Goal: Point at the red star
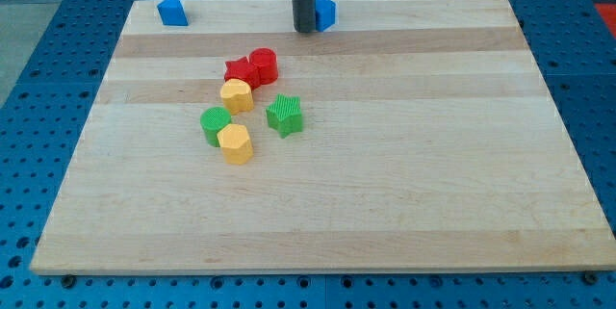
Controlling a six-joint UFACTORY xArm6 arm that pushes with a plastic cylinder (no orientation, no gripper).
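Note:
The red star lies on the wooden board, left of centre toward the view's top. A red cylinder touches its right side and a yellow block sits just below it. My tip stands near the board's top edge, up and to the right of the red star and well apart from it. The tip is right beside a blue block, on that block's left.
A green star lies right of the cluster. A green cylinder and a second yellow block sit below. Another blue block is at the board's top left corner. Blue perforated table surrounds the board.

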